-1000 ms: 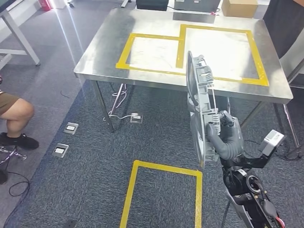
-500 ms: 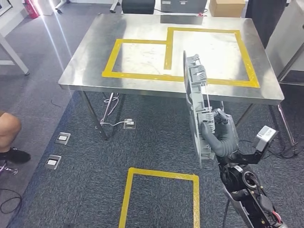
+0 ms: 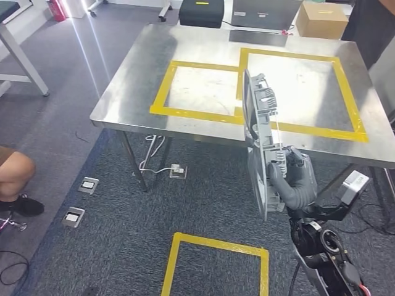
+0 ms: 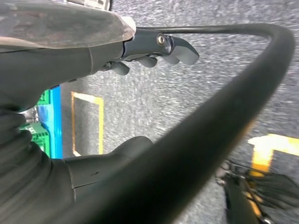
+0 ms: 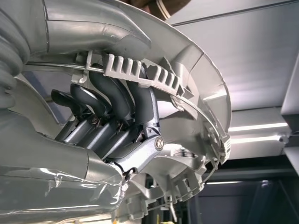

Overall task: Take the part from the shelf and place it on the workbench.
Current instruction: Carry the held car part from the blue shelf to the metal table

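Observation:
My right hand [image 3: 293, 182] grips a grey plastic part [image 3: 260, 139], a ribbed curved panel held upright on edge. It hangs in front of the near edge of the steel workbench [image 3: 135, 86], its top overlapping the tabletop in the head view. Two yellow-taped rectangles mark the bench, a smaller left one [image 3: 163, 92] and a larger right one [image 3: 348, 98]. In the right wrist view the dark fingers [image 5: 116, 98] hook through the part [image 5: 197, 93]. My left hand [image 4: 70, 56] hangs over the carpet, fingers apart and holding nothing.
A cardboard box [image 3: 321, 18] and a black case [image 3: 202, 11] stand at the bench's far edge. A person's leg [image 3: 16, 172] is at the left, another person [image 3: 373, 24] at the far right. A yellow floor square [image 3: 216, 265] lies before me, with floor sockets [image 3: 88, 185] nearby.
The whole head view has swung sideways and back, so the camera moved; the workbench now sits lower and larger in the picture. My right hand still holds the part the same way.

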{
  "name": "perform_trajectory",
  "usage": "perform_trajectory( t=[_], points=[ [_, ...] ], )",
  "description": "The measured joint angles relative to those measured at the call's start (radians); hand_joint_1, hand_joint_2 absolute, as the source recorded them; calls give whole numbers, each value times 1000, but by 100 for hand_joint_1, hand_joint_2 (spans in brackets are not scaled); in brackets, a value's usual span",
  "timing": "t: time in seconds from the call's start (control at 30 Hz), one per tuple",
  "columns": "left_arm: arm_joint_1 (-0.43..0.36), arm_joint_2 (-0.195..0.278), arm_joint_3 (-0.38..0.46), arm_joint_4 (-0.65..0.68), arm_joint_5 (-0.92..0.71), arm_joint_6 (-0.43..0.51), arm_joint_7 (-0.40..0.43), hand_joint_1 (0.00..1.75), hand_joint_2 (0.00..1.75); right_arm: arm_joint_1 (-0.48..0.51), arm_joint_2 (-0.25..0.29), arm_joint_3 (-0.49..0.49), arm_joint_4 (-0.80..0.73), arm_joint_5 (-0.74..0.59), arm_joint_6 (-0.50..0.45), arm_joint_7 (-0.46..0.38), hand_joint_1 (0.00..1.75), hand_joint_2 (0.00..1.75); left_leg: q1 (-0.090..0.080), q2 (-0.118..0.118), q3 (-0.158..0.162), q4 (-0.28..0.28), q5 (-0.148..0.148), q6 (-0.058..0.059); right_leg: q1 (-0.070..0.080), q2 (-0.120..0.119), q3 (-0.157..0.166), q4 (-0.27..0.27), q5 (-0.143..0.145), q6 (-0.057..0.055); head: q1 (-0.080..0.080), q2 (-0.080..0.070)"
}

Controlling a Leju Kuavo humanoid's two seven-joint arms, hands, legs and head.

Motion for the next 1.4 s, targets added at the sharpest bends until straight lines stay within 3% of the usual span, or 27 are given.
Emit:
perform_trajectory(
  t=[0.07, 0.1, 0.17, 0.2, 0.27, 0.33, 0.4, 0.43, 0.47, 0.53, 0.57, 0.6, 0.7, 0.77, 0.8, 0.87, 0.9, 0.93, 0.97, 1.03, 1.07, 1.1, 1.27, 1.4],
  points=[
    [-2, -3, -1, 0, 0, 0, 1, 0, 175, 1, 0, -1, 0, 0, 0, 0, 175, 175, 1, -3, 23, -6, -24, -7, 12, 1, 9, -89, 104, -13, 4, 0],
    [-4, -4, -1, 0, 0, 0, 1, 0, 175, 0, 0, -1, 0, 0, 0, 0, 175, 175, 3, -3, 32, -6, -30, -12, 17, 2, 15, -106, 120, -18, 3, 0],
    [-8, -4, -2, 0, 0, 0, 1, 0, 175, -3, 0, -1, -2, 0, 0, 0, 175, 175, 7, -3, 38, 3, -28, -24, 20, 4, 44, -122, 109, -26, 4, 0],
    [-9, -5, -2, 0, 1, 0, 1, 0, 175, -6, 0, -1, -3, 0, 0, 0, 175, 175, 7, -1, 28, 34, -19, -28, 18, 4, 59, -132, 106, -32, 3, 0],
    [-11, -6, -4, 0, 0, 0, 1, 0, 175, -12, 0, -2, -3, -1, 0, 0, 175, 175, 9, 1, -44, 149, -14, -36, 13, 4, 91, -149, 96, -40, 0, 0],
    [-12, -7, -5, 0, 0, 0, 1, 0, 175, -15, 0, -1, -3, -1, 0, -1, 175, 175, 12, 3, -145, 271, -58, -45, 10, 3, 116, -157, 78, -43, -9, 0],
    [-9, -6, -6, 0, 0, 0, 1, 0, 175, -13, 0, 0, -3, -1, -1, -1, 175, 175, 14, 4, -216, 302, -116, -52, 4, 6, 150, -158, 50, -40, -20, 0],
    [-7, -4, -6, 0, 0, 0, 1, 0, 175, -12, 0, 0, -2, -1, -1, 0, 175, 175, 15, 5, -231, 273, -117, -55, 2, 7, 171, -158, 34, -37, -26, 0],
    [-5, -3, -7, 0, 0, 0, 0, 0, 175, -11, 0, 0, -2, -1, -1, -1, 175, 175, 17, 6, -233, 219, -85, -56, 0, 8, 191, -158, 19, -34, -32, 0],
    [-1, 0, -8, 0, 0, 0, 0, 0, 175, -10, 0, 1, -2, -1, -1, -1, 175, 175, 18, 11, -225, 91, 46, -55, -1, 9, 219, -158, -14, -25, -46, 0],
    [-1, 1, -8, 0, 0, 0, 0, 0, 175, -11, 0, 1, -2, -1, -1, -1, 175, 175, 17, 14, -220, 50, 96, -52, 1, 9, 229, -160, -31, -20, -50, 0],
    [-2, 1, -8, 0, 0, 0, 0, 0, 175, -11, 0, 1, -2, -1, -1, -1, 175, 175, 16, 16, -216, 26, 123, -48, 3, 9, 244, -162, -42, -14, -53, 0],
    [-4, 0, -9, 0, 0, 0, -3, 0, 175, -13, 0, 0, -3, -1, -1, -1, 175, 175, 19, 20, -188, 14, 137, -30, 3, 8, 275, -152, -50, 3, -47, 0],
    [-4, 1, -11, 0, 0, 0, -6, 0, 175, -14, 0, 0, -3, -1, -2, -2, 175, 175, 19, 21, -168, 13, 134, -19, 1, 4, 234, -70, -67, 13, -34, 0],
    [-5, 2, -12, 0, 0, -1, -7, 0, 175, -13, 0, 0, -3, -1, -2, -3, 175, 175, 18, 21, -161, 13, 126, -16, 0, 3, 196, -4, -90, 16, -28, 0],
    [-6, 3, -14, 0, 0, -4, -8, 0, 175, -5, 0, 0, -3, -1, -2, -3, 175, 175, 17, 19, -145, 13, 108, -12, 0, 2, 115, 105, -163, 20, -22, 0],
    [-5, 3, -15, 0, 0, -6, -8, 0, 175, 0, 0, 0, -3, -1, -3, -2, 175, 175, 16, 17, -133, 13, 98, -12, 0, 2, 91, 120, -189, 20, -19, 0],
    [-4, 3, -16, 0, 0, -8, -8, 0, 175, 4, 0, 0, -3, -1, -4, -2, 175, 175, 15, 15, -120, 13, 88, -12, 0, 1, 80, 102, -189, 17, -15, 0],
    [-4, 3, -16, 0, 0, -8, -8, 0, 175, 8, 0, -2, -3, -1, -6, -2, 175, 175, 14, 13, -105, 13, 78, -13, 0, 1, 82, 53, -154, 13, -10, 0],
    [-3, 2, -17, 0, -2, -9, -9, 0, 175, 13, -1, -5, -5, -2, -16, -5, 175, 175, 13, 11, -79, 11, 60, -16, 5, 1, 93, -64, -28, -1, -1, 0],
    [-5, 1, -19, 1, -3, -10, -9, 0, 175, 16, -2, -7, -8, -4, -22, -7, 175, 175, 12, 9, -72, 10, 54, -20, 8, 1, 96, -103, 20, -6, 3, 0],
    [-6, 1, -21, 1, -5, -10, -9, 0, 175, 19, -2, -8, -12, -8, -29, -10, 175, 175, 13, 7, -68, 10, 50, -24, 12, 1, 95, -121, 49, -10, 5, 0],
    [-6, 2, -25, 1, -17, -14, -14, 0, 175, 28, -3, -28, -36, -29, -62, -32, 175, 175, 10, 6, -65, 10, 41, -18, 12, 6, 105, -128, 63, 5, -2, 0],
    [-9, 4, -28, 1, -18, -15, -20, 0, 175, 30, -3, -41, -47, -7, -126, -53, 175, 175, 10, 6, -62, -1, 42, -19, 12, 7, 103, -128, 60, 0, -13, 0]
  ],
)
